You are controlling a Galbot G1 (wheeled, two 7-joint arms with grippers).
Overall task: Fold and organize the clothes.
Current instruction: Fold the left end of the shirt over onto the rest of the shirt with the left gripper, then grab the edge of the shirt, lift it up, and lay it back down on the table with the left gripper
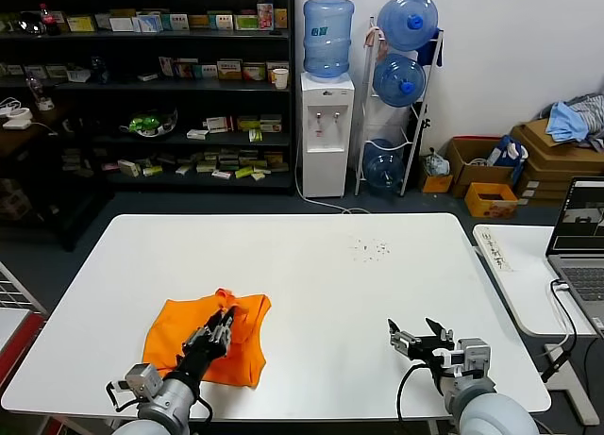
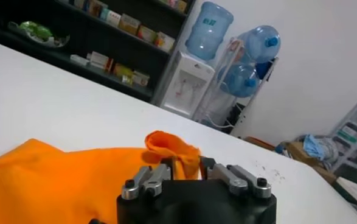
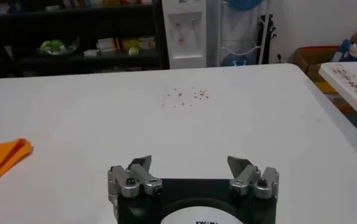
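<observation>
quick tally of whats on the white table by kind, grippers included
orange T-shirt: 1
grippers: 2, left gripper over the shirt, right gripper over bare white table
total: 3

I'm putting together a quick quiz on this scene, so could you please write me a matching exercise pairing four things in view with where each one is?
Things:
1. T-shirt
2. left gripper
3. right gripper
4. laptop

Places:
A. on the small side table at the right
B. over bare table, near the front right corner
C. bunched up on the front left part of the table
D. over the orange cloth, at a raised fold

Pairs: 1-C, 2-D, 3-B, 4-A
</observation>
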